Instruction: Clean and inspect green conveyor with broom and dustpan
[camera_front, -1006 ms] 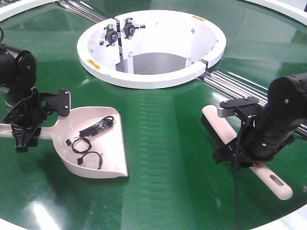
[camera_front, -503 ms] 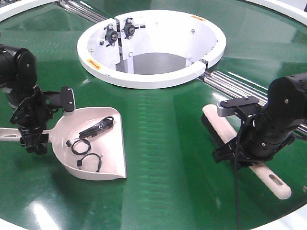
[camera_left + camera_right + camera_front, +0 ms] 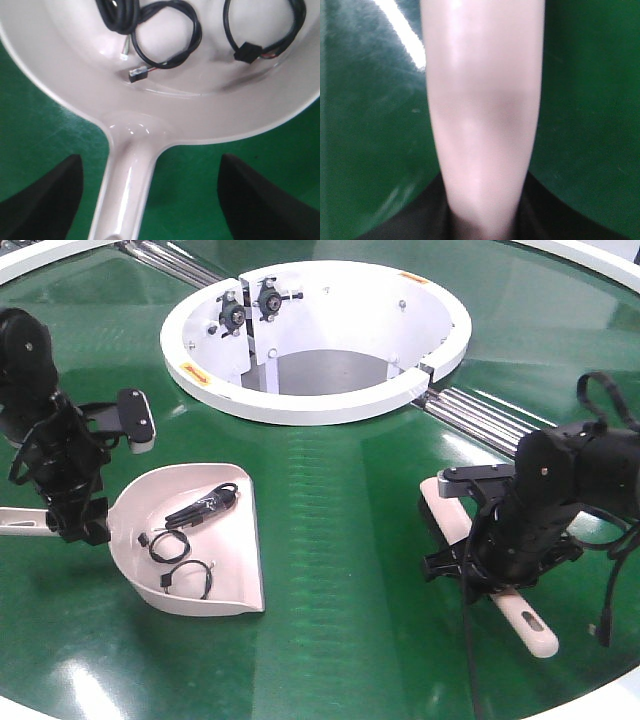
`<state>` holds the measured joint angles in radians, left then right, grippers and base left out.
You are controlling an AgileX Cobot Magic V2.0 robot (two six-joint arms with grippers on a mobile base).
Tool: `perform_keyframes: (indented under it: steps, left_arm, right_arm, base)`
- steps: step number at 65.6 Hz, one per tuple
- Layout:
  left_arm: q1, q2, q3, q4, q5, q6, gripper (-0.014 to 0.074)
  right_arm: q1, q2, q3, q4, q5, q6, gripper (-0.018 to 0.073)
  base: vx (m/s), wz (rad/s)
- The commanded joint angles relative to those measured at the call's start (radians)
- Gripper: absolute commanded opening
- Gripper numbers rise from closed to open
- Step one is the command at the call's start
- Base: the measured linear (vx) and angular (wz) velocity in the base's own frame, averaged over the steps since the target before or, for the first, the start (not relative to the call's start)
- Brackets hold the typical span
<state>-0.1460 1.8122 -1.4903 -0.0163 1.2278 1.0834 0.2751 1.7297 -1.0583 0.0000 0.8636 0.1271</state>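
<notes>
1. The dustpan (image 3: 235,575) lies flat on the green conveyor (image 3: 340,530) at the near left. Its wide scoop mouth faces right and its straight handle runs off to the left.
2. In its pan are 3 black cables (image 3: 165,35): a thicker bundle toward the back wall and 2 thin loops with small connectors nearer the front wall.
3. The left tool (image 3: 150,200) is wide open. In the wrist view its 2 dark fingers (image 3: 45,200) stand on either side of the dustpan handle, each well apart from it, and neither touches the plastic.
4. The left arm (image 3: 40,430) leans in from the left edge, bent down over the handle. Its grey-faced wrist camera mount sticks out above the pan's rear rim.
5. At the near right, the broom (image 3: 525,620) lies slanted across the belt. Its slotted handle end points toward the camera, and its bristled head points away.
6. The right tool (image 3: 490,570) is clamped across the broom's middle. In the wrist view the pale handle runs out from between the dark jaws, which press against both of its sides.
7. The right arm (image 3: 570,480) crouches low over the broom, with loose black cabling looping off its right side.
8. Further back, metal rollers (image 3: 490,415) cross the belt just beyond the broom head.
9. Farthest is the white circular hub (image 3: 300,400), open in the middle.
</notes>
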Motion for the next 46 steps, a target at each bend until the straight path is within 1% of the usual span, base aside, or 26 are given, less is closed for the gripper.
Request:
perform_keyframes:
  steps: [1,7,16,20,25,32,36,40,43,44,46]
  left_arm:
    - [-0.004,-0.083,-0.027,-0.047,0.020,-0.025,0.0533]
    - [-0.004,-0.101,-0.027,-0.082,0.018,-0.025,0.0533]
    - [-0.004,-0.116,-0.027,-0.134,0.020,-0.025,0.0533]
    - [-0.004,-0.122,-0.027,-0.179,0.020,-0.057,0.0533]
    - [-0.004,-0.131,-0.027,-0.229,0.020,-0.138,0.0533]
    - [-0.004,-0.139,-0.027,-0.253,0.020,-0.193,0.0533]
    - [-0.004,-0.143,-0.027,-0.267,0.015,-0.199,0.0533]
    - [-0.004,-0.145,-0.027,-0.305,0.014,-0.213,0.0533]
    - [-0.004,-0.146,-0.027,-0.348,0.020,-0.257,0.0533]
    - [-0.004,-0.150,-0.027,-0.357,0.021,-0.284,0.0533]
    - [-0.004,-0.152,-0.027,-0.366,0.021,-0.308,0.0533]
  right_arm:
    - [-0.007,-0.015,-0.023,0.005,-0.047,0.012,0.0141]
    - [-0.007,-0.007,-0.023,0.000,-0.049,0.011,0.0223]
    - [-0.007,-0.007,-0.024,0.000,-0.049,0.011,0.0374]
    - [-0.007,-0.007,-0.027,0.000,-0.048,0.011,0.0444]
    - [-0.007,-0.017,-0.035,-0.008,-0.051,-0.001,0.0509]
    - [-0.006,-0.057,-0.047,-0.029,-0.062,-0.001,0.0546]
    - [-0.006,-0.096,-0.056,-0.039,-0.071,0.000,0.0547]
    - [-0.006,-0.143,-0.067,-0.050,-0.078,0.000,0.0547]
    - [-0.006,-0.182,-0.074,-0.055,-0.088,0.000,0.0547]
    - [-0.006,-0.195,-0.075,-0.057,-0.089,0.000,0.0547]
    - [-0.006,-0.223,-0.076,-0.061,-0.098,0.000,0.0547]
  base:
    - [0.00,0.00]
    - [0.00,0.00]
    - [0.00,0.00]
    - [0.00,0.00]
    - [0.00,0.00]
    - [0.00,0.00]
    - [0.00,0.00]
    - [0.00,0.00]
    - [0.00,0.00]
    - [0.00,0.00]
    - [0.00,0.00]
